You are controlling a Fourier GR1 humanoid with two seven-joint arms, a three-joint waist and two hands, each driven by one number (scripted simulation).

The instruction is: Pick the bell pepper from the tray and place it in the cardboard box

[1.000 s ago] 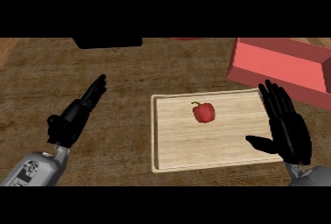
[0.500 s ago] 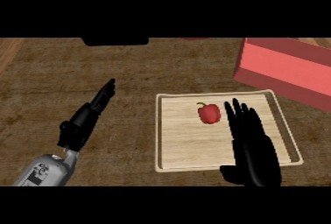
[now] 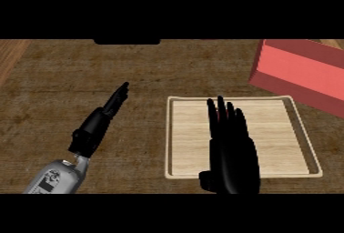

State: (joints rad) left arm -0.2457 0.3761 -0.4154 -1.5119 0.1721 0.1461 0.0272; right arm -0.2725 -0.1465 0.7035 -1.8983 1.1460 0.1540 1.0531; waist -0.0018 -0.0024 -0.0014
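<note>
A light wooden tray (image 3: 191,141) lies on the counter, right of centre. My right hand (image 3: 232,154) lies over the tray's middle, fingers straight and pointing away from me, open. The bell pepper barely shows between the fingers; the spot where it lay is under those fingers. The box (image 3: 302,73), red-pink in colour, stands at the upper right, just beyond the tray's far right corner. My left hand (image 3: 101,120) rests open on its edge left of the tray, holding nothing.
The dark wooden counter (image 3: 80,68) stretches around the tray. A black object (image 3: 128,41) pokes in at the top edge. The box overhangs the view's right side.
My right hand has slid left across the tray and now mostly covers the red bell pepper, which was fully visible before. The left hand has barely moved.
</note>
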